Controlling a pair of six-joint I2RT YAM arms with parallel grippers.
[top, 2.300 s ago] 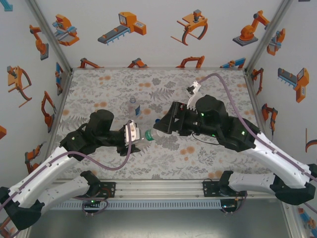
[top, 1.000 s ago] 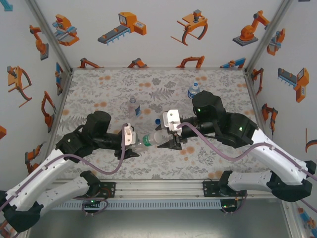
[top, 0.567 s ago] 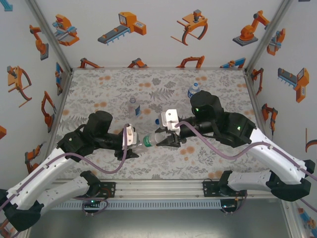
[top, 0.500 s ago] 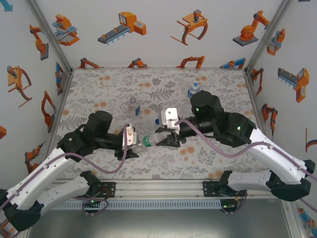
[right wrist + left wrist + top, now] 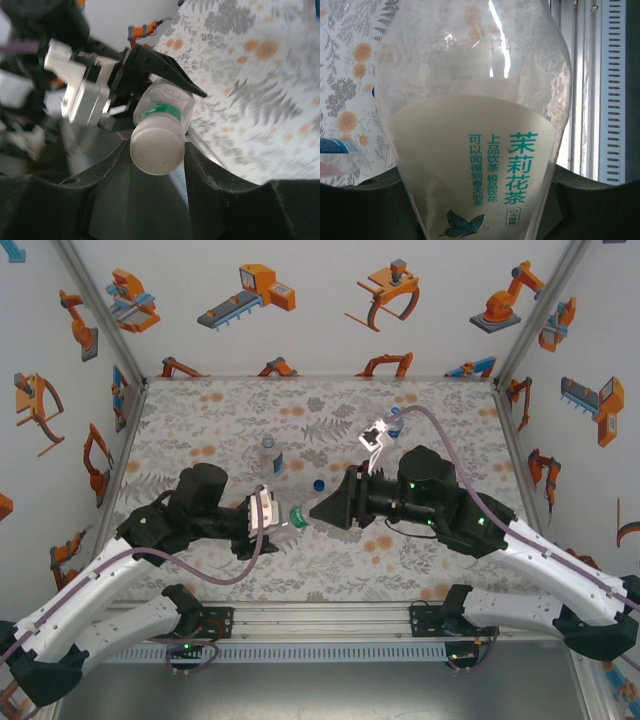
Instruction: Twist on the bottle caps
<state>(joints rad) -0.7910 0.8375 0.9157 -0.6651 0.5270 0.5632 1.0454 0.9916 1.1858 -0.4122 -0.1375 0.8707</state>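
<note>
My left gripper (image 5: 280, 518) is shut on the green-label bottle (image 5: 296, 514), holding it tipped sideways above the table. The bottle's pale label with green writing (image 5: 485, 170) sits between the left fingers (image 5: 360, 205). On the bottle's neck is a white cap (image 5: 156, 150), just past a green ring (image 5: 160, 111). My right gripper (image 5: 156, 155) is shut on that cap, one finger on each side. From above, the right gripper (image 5: 314, 510) meets the bottle's mouth end. A loose blue cap (image 5: 317, 483) lies on the table just behind them.
A slim blue-label bottle (image 5: 268, 453) stands behind the left gripper. A squat bottle (image 5: 396, 416) peeks out behind the right wrist's camera and cable. The floral table (image 5: 200, 410) is walled on three sides; a metal rail (image 5: 320, 618) runs along the near edge.
The right wrist has turned about the cap: its white camera mount tipped from the top toward the far side. The left gripper and bottle have barely shifted.
</note>
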